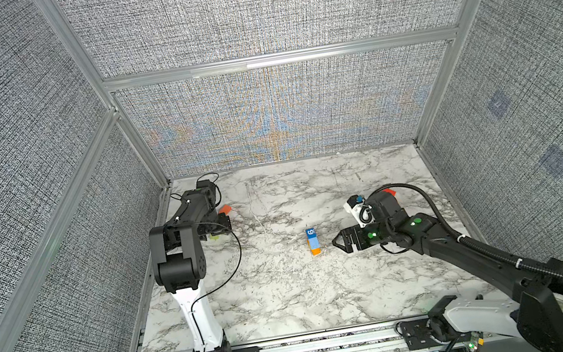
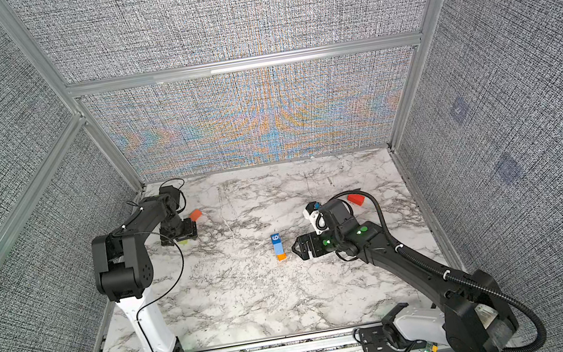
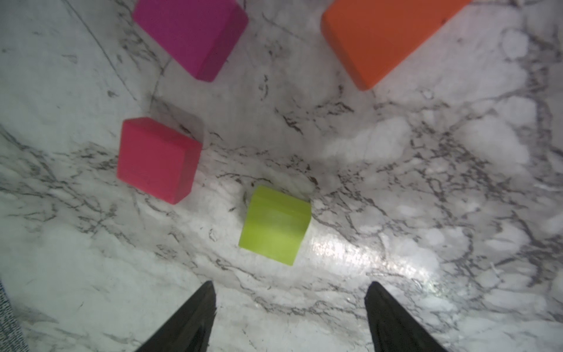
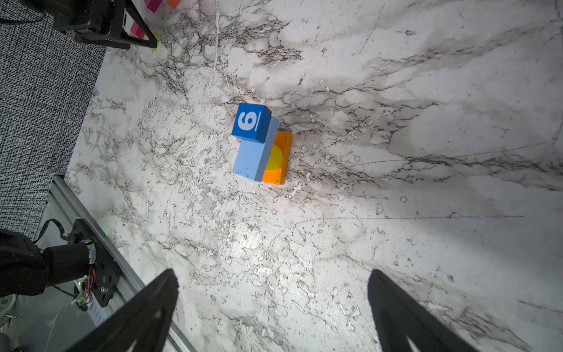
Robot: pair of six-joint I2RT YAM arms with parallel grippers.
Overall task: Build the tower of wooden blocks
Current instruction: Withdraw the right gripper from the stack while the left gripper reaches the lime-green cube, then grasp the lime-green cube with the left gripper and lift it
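The wood block tower stands mid-table: an orange base, a light blue block, and a dark blue cube marked 6 on top. My right gripper hangs just to its right, open and empty. At the far left my left gripper hovers open over a yellow-green block, which lies just ahead of the fingertips with nothing between them. Near it lie a pink-red cube, a magenta block and an orange slab.
A red block lies behind the right arm's wrist. Grey fabric walls in aluminium frames close off the marble table on three sides. An aluminium rail with both arm bases runs along the front edge.
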